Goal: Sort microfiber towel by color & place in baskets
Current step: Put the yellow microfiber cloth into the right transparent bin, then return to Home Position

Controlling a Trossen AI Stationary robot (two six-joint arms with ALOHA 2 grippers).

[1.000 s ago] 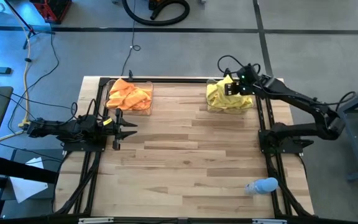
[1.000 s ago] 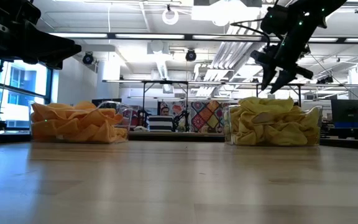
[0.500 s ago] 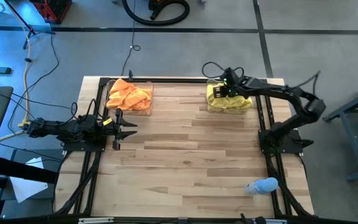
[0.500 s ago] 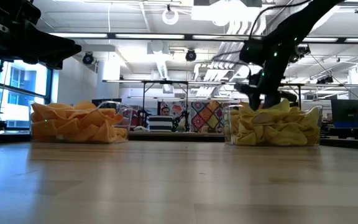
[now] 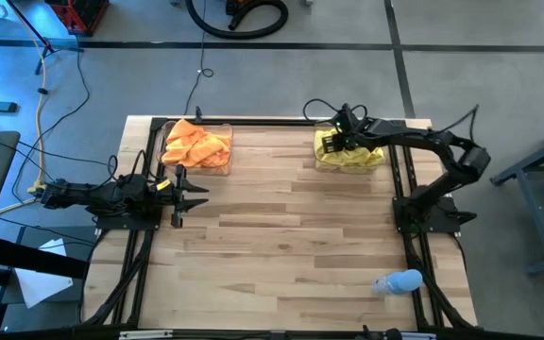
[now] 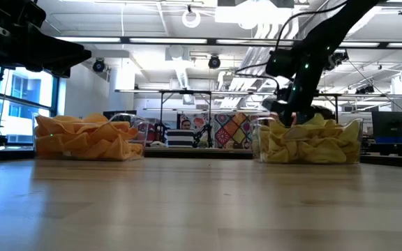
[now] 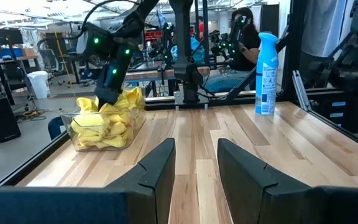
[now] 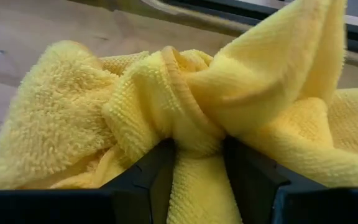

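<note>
Plainly two baskets (image 5: 350,151) (towels heaped).

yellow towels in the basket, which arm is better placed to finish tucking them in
Right. The right gripper is down in the basket, jaws around a fold of the yellow towels. The left gripper hovers over bare table beside the orange towels.

Bright yellow towels (image 5: 349,154) are filling one clear basket (image 5: 319,161); orange towels (image 5: 195,144) are filling the other clear basket (image 5: 223,162). The surface (image 5: 291,236) is showing pale wood planks with a black frame. Both arms are appearing dark. A pale blue spray bottle (image 5: 399,281) is showing a blue cap.
</note>
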